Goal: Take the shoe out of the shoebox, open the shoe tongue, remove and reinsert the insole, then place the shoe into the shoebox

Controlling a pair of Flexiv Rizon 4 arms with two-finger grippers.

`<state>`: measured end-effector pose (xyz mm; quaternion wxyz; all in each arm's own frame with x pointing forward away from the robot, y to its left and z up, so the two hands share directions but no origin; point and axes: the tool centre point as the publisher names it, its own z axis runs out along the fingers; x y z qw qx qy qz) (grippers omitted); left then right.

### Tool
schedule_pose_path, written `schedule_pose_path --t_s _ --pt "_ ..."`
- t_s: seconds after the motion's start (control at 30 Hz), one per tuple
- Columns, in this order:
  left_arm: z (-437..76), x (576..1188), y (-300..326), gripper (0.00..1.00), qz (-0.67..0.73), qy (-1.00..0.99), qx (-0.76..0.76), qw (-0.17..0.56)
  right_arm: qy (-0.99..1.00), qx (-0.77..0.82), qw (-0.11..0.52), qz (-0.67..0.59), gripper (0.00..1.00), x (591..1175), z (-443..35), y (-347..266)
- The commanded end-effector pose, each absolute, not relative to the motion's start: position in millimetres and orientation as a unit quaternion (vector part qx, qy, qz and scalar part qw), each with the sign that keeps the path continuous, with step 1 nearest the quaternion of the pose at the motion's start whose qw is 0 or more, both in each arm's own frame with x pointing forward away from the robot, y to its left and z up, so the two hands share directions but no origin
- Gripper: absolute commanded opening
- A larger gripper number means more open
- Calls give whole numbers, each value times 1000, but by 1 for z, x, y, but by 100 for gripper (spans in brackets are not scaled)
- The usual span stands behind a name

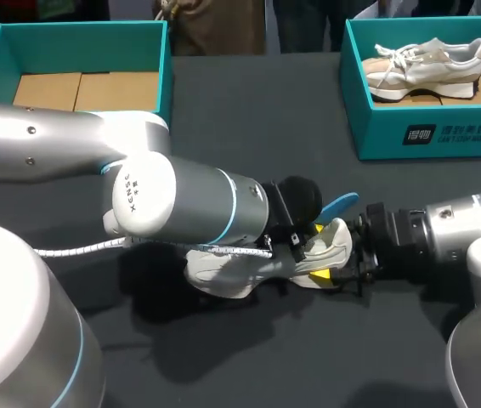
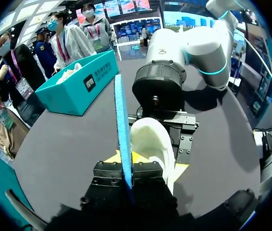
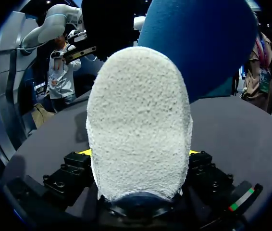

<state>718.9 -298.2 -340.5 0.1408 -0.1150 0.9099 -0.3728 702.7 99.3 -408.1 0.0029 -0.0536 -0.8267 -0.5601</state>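
A white shoe [image 1: 240,270] lies on the dark table, heel toward my right arm. My right gripper [image 1: 340,265] holds that heel [image 3: 138,120] from both sides; the yellow tips just show at its flanks. My left gripper [image 2: 128,166], reaching in from the left to the middle, is shut on the blue insole [image 2: 122,120]. Seen edge-on there, the insole stands up out of the shoe's heel opening [image 2: 150,142]. In the head view the blue insole [image 1: 340,204] pokes out above the heel, beside my left gripper [image 1: 296,240]. From my right wrist the insole [image 3: 198,43] looms over the heel.
A teal shoebox [image 1: 427,136] at the back right holds a second white shoe [image 1: 427,64]. Another teal box [image 1: 166,76] at the back left has only cardboard in its bottom. Both arms meet over the table's middle.
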Motion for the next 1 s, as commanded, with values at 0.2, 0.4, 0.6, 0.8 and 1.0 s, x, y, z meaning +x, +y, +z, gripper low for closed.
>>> schedule_pose_path --t_s 0.2,0.4,0.6,0.8,1.0 --pt "-314 720 -300 0 -379 914 -113 94 -828 -54 3 -558 0 702 -407 101" --pt "-291 717 -304 0 -374 920 -103 52 -828 -54 3 -558 0 702 -407 101" --pt "-266 711 -305 0 -364 927 -92 6 -828 -54 3 -558 0 702 -407 101" --pt "-240 702 -308 0 -352 932 -75 -40 -828 -54 3 -558 0 702 -407 101" --pt "-219 691 -309 0 -334 939 -50 -71 -828 -54 3 -558 0 702 -407 101"
